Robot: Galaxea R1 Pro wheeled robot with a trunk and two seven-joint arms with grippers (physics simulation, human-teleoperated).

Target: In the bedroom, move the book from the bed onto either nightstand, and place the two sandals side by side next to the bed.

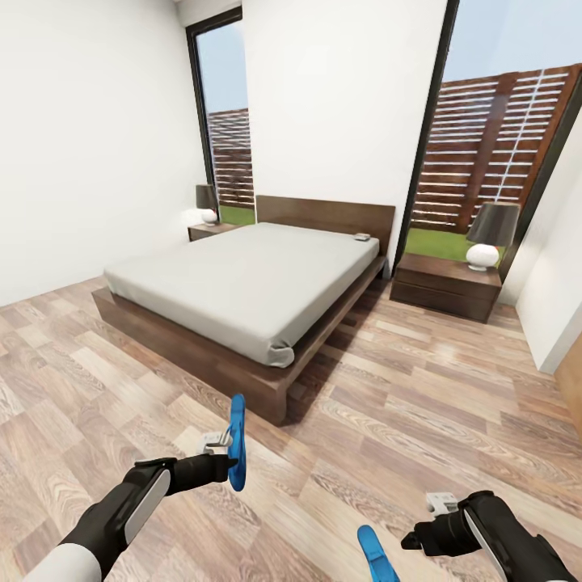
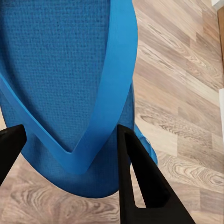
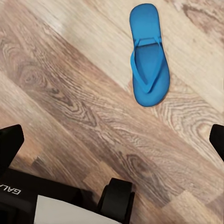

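Sandal (image 1: pixel 236 442) is pinched in your left end effector (image 1: pixel 229 461); your right end effector (image 3: pixel 112 140) is spread above the second sandal (image 3: pixel 148 56).

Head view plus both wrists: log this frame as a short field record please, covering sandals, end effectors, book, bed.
left end effector: shut on a blue sandal, held off the floor on edge
right end effector: open, empty, above the floor
second sandal: flat on the wood floor, strap side up
book: small item on the mattress near the headboard, title unreadable
bed: ahead
nightstands: one each side, right one with lamp
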